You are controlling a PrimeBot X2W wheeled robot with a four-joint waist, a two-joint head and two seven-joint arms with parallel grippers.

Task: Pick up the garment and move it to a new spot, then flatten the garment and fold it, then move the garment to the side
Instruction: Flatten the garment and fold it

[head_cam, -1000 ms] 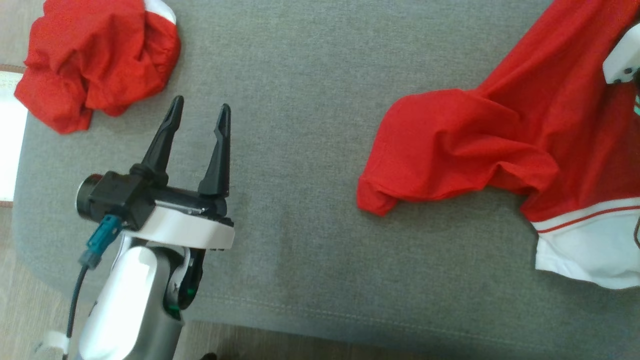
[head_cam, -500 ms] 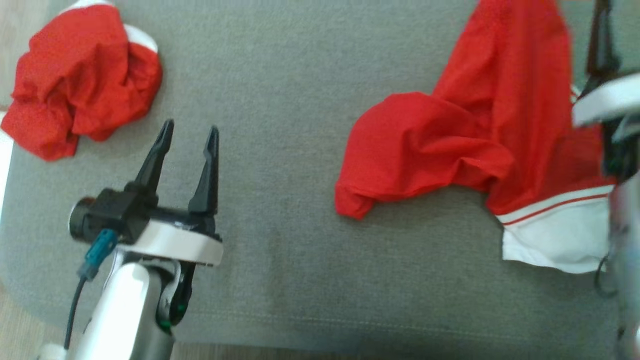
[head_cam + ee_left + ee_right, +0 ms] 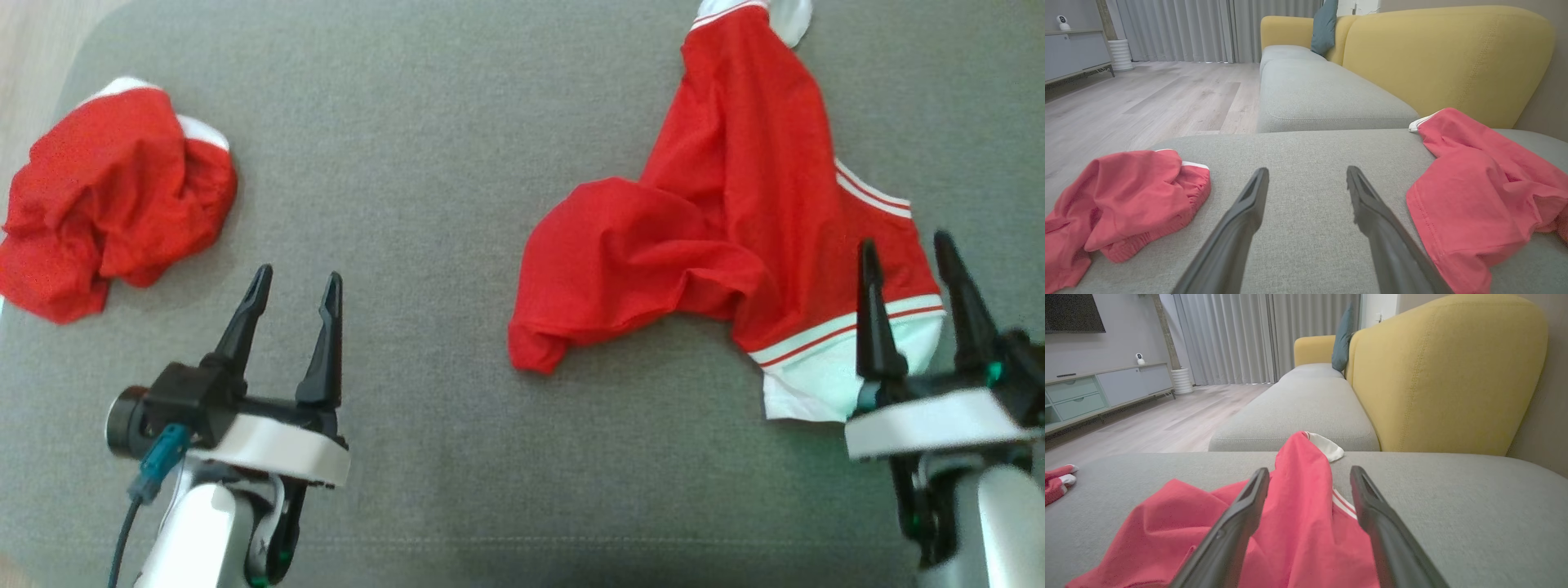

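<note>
The garment, red with white striped trim, lies rumpled and partly spread on the right of the grey cushion. My right gripper stands open at its near white hem, fingers over the cloth and holding nothing. In the right wrist view the garment lies under and between the open fingers of the right gripper. My left gripper is open and empty over bare cushion at the lower left. From the left wrist, the left gripper has the garment to its right.
A second red garment lies crumpled at the cushion's far left, also visible from the left wrist as a crumpled red heap. A yellow sofa back rises beyond the cushion. Wooden floor lies off the left edge.
The right gripper has opened, let go of the garment and drawn back to its near hem. The garment now lies on the cushion. The head camera has shifted; the left gripper kept its pose.
</note>
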